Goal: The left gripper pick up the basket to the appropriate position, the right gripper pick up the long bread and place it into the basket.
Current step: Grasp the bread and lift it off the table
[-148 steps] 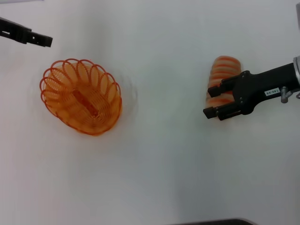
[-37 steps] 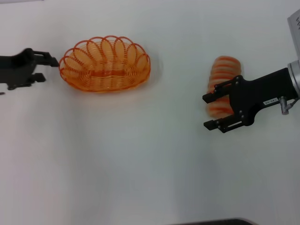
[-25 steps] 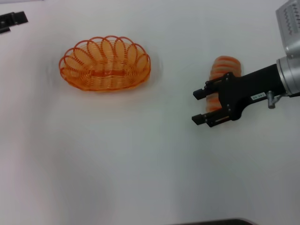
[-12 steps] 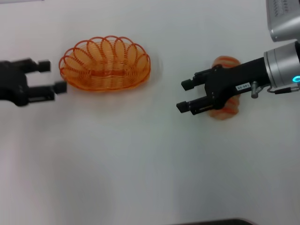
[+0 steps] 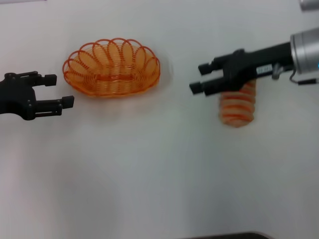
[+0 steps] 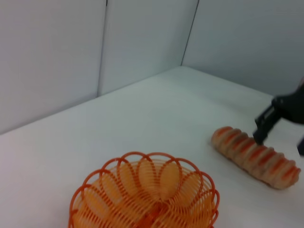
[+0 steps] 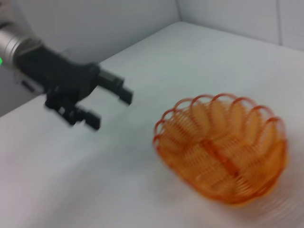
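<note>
The orange wire basket (image 5: 112,67) stands empty on the white table, upper left of centre. My left gripper (image 5: 59,90) hovers open just left of it, touching nothing. The long bread (image 5: 238,107), tan with orange stripes, lies on the table at the right. My right gripper (image 5: 199,77) is open and empty, its fingertips pointing left past the bread, and its black body covers the loaf's far end. The left wrist view shows the basket (image 6: 145,194), the bread (image 6: 256,156) and the right gripper's fingers (image 6: 266,126) above the loaf. The right wrist view shows the basket (image 7: 223,147) and the left gripper (image 7: 109,109).
The white table (image 5: 149,174) spreads bare between the basket and the bread and across the whole near half. Pale wall panels (image 6: 142,42) stand behind the table's far edge.
My right gripper has swung away from me, leaving the near part of the bread uncovered. The left gripper has shifted toward me. The basket has shifted away from me and turned; the bread has stayed in place.
</note>
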Tool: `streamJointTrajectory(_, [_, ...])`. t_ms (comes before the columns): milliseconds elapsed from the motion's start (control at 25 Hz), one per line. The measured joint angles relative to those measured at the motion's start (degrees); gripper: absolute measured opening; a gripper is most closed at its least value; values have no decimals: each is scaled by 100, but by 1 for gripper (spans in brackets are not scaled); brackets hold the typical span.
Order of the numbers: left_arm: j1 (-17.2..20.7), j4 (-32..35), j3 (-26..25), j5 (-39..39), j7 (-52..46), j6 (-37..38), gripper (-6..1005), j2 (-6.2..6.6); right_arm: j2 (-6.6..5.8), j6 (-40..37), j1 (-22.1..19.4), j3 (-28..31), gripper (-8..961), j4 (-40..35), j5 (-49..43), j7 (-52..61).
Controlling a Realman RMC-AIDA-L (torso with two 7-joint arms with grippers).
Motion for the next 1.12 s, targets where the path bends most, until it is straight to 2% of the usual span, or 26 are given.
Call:
streamJointTrajectory(200, [-39, 14, 35, 29, 0, -52, 792, 3, -123, -165, 334, -45, 759, -684, -243, 1532])
streamJointTrajectory(320, [-44, 15, 34, 29, -3, -30, 793, 3, -133, -310, 731, 32, 758, -977, -829, 2628])
streamJointTrajectory(400, [-51, 14, 37, 29, -6, -9, 793, -4, -97, -330, 1044, 51, 757, -1066, -1524, 3221])
streamJointTrajectory(520, [-62, 8, 43, 29, -6, -12, 793, -19, 31, -358, 1508, 1, 756, -1074, -2786, 3724])
streamJointTrajectory(640, [-75, -9, 50, 29, 10, -35, 793, -26, 147, -404, 1819, -312, 755, -1051, -3700, 3929])
streamJointTrajectory(840, [-100, -18, 65, 28, 39, -67, 793, -29, 183, -375, 1805, -1460, 753, -1036, -3917, 4078])
streamJointTrajectory(1120, [-150, -64, 115, 28, 29, -118, 792, -29, 158, -184, 1584, -1938, 751, -1005, -3938, 3416])
